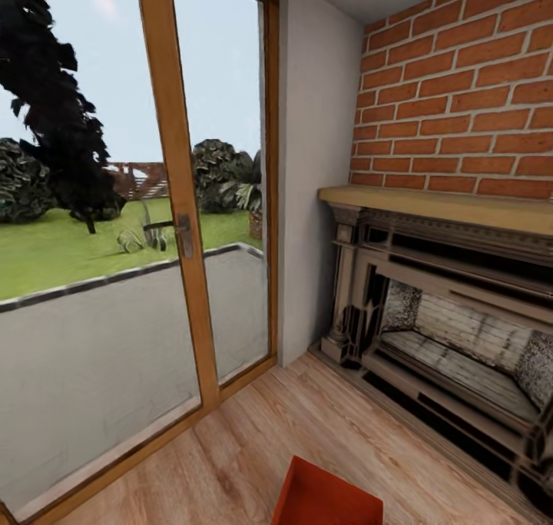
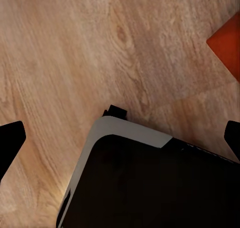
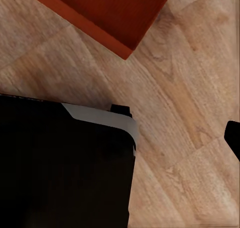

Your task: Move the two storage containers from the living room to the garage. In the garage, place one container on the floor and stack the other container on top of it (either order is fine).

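A red-orange storage container [image 1: 326, 498] sits on the living room's wood plank floor [image 1: 253, 440], in front of the fireplace [image 1: 453, 317] and the glass doors [image 1: 138, 225].

In the head view its far corner points toward the doors and it is cut off by the frame's edge, so its long axis cannot be judged. In the right wrist view the container [image 3: 107, 12] lies ahead of the right gripper [image 3: 232, 140], one corner aimed back at the robot's dark base [image 3: 60, 168]. One dark fingertip shows, so I cannot tell whether the jaws are parted. In the left wrist view the left gripper [image 2: 120, 138] shows two fingertips [image 2: 10, 140] spread wide, holding nothing; a corner of the container [image 2: 227, 42] lies well off to one side, apart from the fingers.
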Robot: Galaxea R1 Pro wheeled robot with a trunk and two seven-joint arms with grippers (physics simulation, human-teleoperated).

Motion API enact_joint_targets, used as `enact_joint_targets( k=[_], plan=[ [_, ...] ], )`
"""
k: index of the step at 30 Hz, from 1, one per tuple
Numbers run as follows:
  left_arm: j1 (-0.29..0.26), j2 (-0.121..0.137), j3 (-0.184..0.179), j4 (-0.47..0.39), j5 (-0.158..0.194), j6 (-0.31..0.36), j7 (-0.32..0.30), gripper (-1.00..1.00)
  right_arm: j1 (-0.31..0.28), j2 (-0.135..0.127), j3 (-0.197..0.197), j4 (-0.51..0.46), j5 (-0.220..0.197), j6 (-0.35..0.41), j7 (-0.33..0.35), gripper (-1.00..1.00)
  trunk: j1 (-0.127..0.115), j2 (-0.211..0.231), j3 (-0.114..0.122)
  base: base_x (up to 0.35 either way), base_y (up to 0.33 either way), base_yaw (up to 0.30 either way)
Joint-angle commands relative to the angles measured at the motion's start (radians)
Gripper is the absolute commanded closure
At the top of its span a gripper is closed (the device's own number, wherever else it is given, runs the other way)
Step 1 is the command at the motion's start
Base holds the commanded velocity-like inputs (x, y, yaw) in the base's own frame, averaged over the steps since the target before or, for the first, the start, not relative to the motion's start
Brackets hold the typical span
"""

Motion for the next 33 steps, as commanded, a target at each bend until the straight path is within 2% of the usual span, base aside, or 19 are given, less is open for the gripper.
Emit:
enact_joint_targets(
  k=[1, 33],
  plan=[
    [0.000, 0.000, -0.009, -0.001, 0.008, -0.002, 0.003, -1.00, -0.002, 0.001, 0.008, 0.003, -0.008, -0.005, -0.002, -1.00, 0.000, -0.002, -0.002, 0.002, 0.001, -0.241],
    [0.000, -0.001, -0.007, 0.001, 0.009, -0.001, 0.005, -1.00, -0.001, 0.000, 0.007, 0.003, -0.009, -0.005, -0.002, -1.00, 0.000, -0.002, -0.002, 0.001, 0.001, -0.241]
  ],
)
